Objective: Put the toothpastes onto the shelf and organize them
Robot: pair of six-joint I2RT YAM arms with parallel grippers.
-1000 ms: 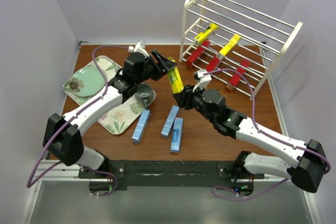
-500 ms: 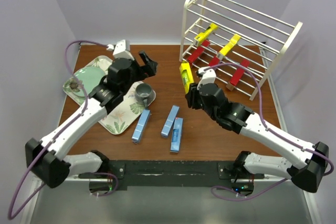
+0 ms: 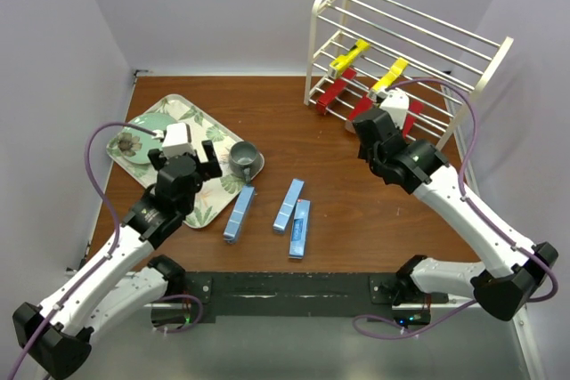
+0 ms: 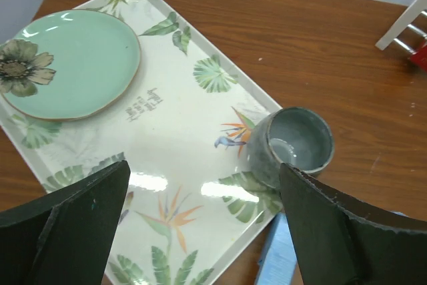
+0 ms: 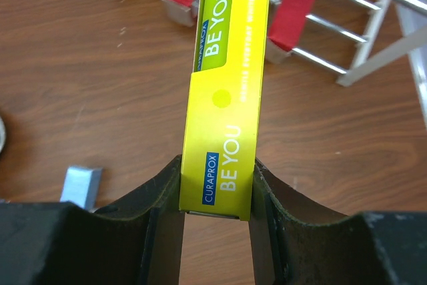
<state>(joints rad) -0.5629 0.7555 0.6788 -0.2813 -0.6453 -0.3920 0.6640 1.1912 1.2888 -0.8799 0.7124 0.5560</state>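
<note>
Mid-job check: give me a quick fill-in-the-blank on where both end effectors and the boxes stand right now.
The right end effector is shut on a toothpaste box whose colour is ___.
The left end effector, above the tray, holds nothing and its jaws are ___.
The number of light blue boxes lying on the table is ___.
Missing words: yellow; open; three.

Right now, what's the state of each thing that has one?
shelf: upright
left tool: open, empty, above the tray
right tool: shut on the yellow toothpaste
yellow toothpaste: held, not yet shelved
shelved yellow toothpastes: two, resting on rods
red toothpastes: on the shelf, below the yellow ones
blue toothpastes: three, flat on the table
mug: upright, at the tray's edge
</note>
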